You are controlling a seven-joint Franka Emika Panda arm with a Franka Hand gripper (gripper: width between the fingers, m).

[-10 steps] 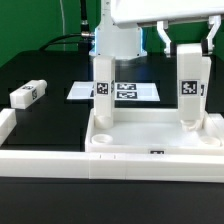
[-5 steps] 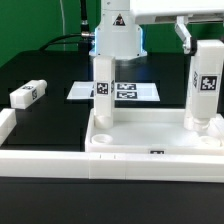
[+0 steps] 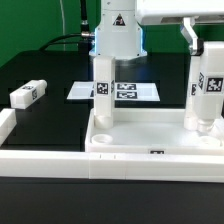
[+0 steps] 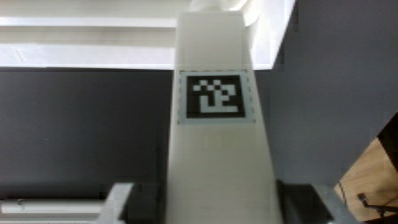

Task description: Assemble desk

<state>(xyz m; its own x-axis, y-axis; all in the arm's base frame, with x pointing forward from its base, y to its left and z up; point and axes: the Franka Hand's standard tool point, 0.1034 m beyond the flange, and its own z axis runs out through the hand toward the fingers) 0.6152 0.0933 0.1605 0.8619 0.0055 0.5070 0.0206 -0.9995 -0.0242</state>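
Observation:
The desk's white rimmed tabletop (image 3: 150, 140) lies at the front. One leg block (image 3: 103, 90) stands upright in its far corner on the exterior view's left. My gripper (image 3: 205, 42) is shut on a second leg block (image 3: 206, 92), held above the tabletop's right side, in front of a third leg block standing in the far corner on the right. In the wrist view this leg block (image 4: 217, 110) fills the middle, with my gripper (image 4: 210, 208) clamped on both its sides. A fourth leg block (image 3: 27, 94) lies loose on the black table at the left.
The marker board (image 3: 135, 91) lies flat behind the tabletop. A long low white border wall (image 3: 40, 160) runs along the front left. The arm's white base (image 3: 118, 35) stands at the back.
My gripper and the held leg block have shifted toward the exterior view's right, and the tag on the block now sits further right. The other legs and the tabletop have not moved.

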